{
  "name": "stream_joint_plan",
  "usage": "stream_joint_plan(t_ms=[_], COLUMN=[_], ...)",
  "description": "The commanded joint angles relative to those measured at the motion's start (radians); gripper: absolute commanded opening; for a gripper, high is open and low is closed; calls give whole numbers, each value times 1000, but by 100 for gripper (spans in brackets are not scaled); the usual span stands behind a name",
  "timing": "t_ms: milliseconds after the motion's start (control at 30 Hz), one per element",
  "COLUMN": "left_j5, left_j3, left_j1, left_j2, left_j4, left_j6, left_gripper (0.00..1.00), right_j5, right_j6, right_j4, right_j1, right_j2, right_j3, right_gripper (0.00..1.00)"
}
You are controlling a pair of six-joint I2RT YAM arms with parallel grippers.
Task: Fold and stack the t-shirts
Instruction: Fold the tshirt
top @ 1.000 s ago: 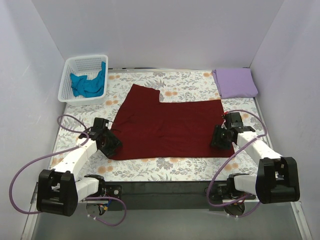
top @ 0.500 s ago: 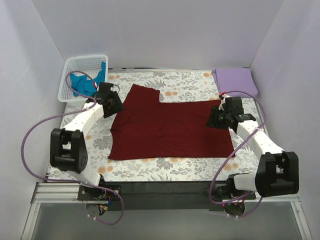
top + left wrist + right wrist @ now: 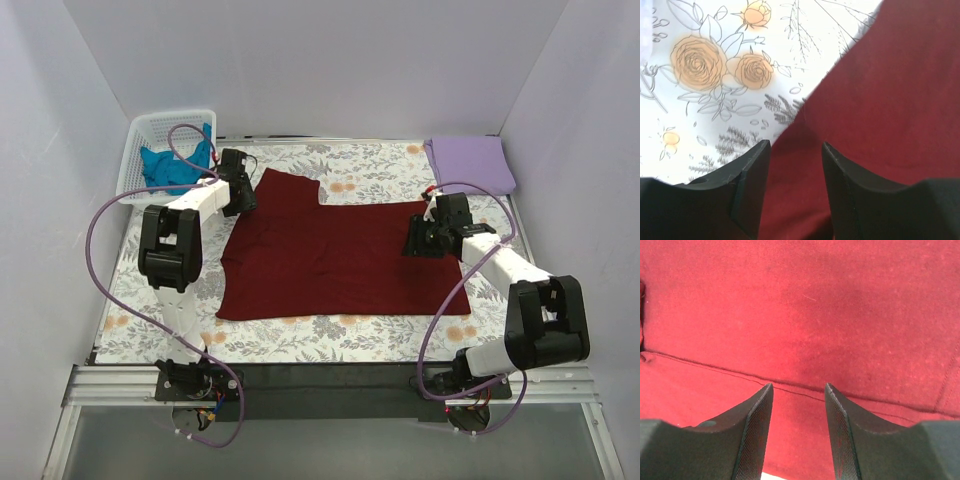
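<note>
The floral-print cloth [image 3: 330, 335] is covering the table nearest the arm bases, its grey leaves and orange roses printed on a pale ground. On it the dark maroon t-shirt [image 3: 340, 255] is lying spread flat, a broad soft sheet with a straight near hem and a notched step in its far edge. The right gripper [image 3: 415, 243] is hovering over the shirt's right side. Its black wedge-shaped fingers [image 3: 757, 435], cross-hatched on the inner faces, are standing apart with nothing between them, and below them the fine-napped fabric is showing a stitched seam [image 3: 700, 365] running across. Farther back, the left gripper [image 3: 240, 195] is reaching to the shirt's far left edge. Its smooth black fingers [image 3: 747, 190] are likewise parted and gripping nothing, straddling the slanting line where maroon cloth is meeting the rose print. At the far left corner the white plastic lattice basket [image 3: 130, 175] is holding the crumpled teal blue t-shirt [image 3: 170, 170]. At the far right corner the lavender t-shirt [image 3: 472, 165] is sitting folded into a neat, puffy rectangle, almost touching the maroon one.
</note>
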Motion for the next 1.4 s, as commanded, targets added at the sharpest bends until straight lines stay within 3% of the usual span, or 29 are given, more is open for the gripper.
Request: stream_joint_plan(t_ms=[0,400,633,667,800,1000,1367], left_j5=[-37,-32,-14,-14,-29,-78,-84], left_j3=[51,14,-24,-29,-32,-41,-33], left_j1=[-4,-10,-24,-27,-30,-30,-31], left_j2=[17,96,96,96,99,94,96], left_j4=[11,54,62,62,60,56,54], left_j6=[24,52,80,80,93,104,110], left_gripper=[44,42,20,12,0,0,0], right_j5=[-21,5,244,260,287,264,128], right_j6=[-20,-31,-128,-140,-217,-321,-258], right_j4=[50,65,67,70,122,129,152], right_j1=[9,18,15,13,-11,-66,-215], right_j2=[20,69,140,154,242,409,575], right_j3=[33,70,196,216,326,463,550], right_gripper=[52,52,51,51,52,51,47])
